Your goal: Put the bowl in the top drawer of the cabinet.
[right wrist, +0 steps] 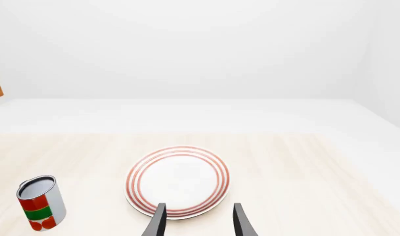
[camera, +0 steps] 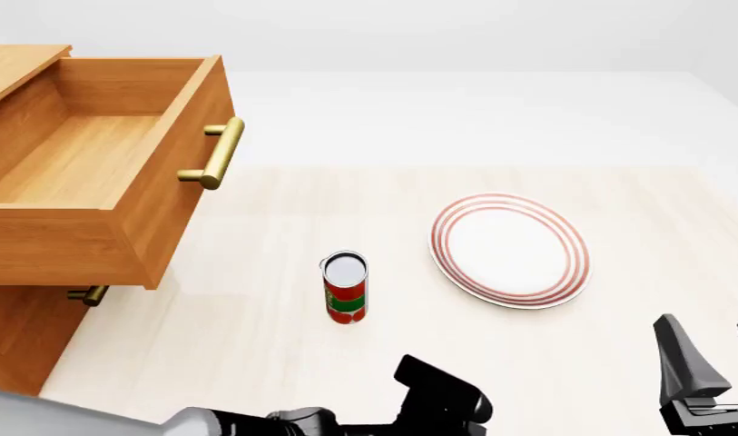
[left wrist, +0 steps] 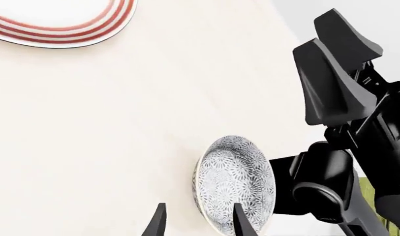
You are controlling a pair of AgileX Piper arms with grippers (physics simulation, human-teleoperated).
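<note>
Just ahead of the open left gripper [left wrist: 198, 223], the bowl [left wrist: 235, 183] sits at the table's [left wrist: 107, 137] edge, partly cut off; front view misses it.

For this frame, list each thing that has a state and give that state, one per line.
top drawer: pulled fully open, nothing visible inside.
lower drawer: shut.
bowl: on the table, not in the drawer, ungripped.
can: standing upright, top open.
plate: flat on the table, nothing on it.
left gripper: jaws open, close to the bowl.
right gripper: jaws open, holding nothing, facing the plate.
</note>
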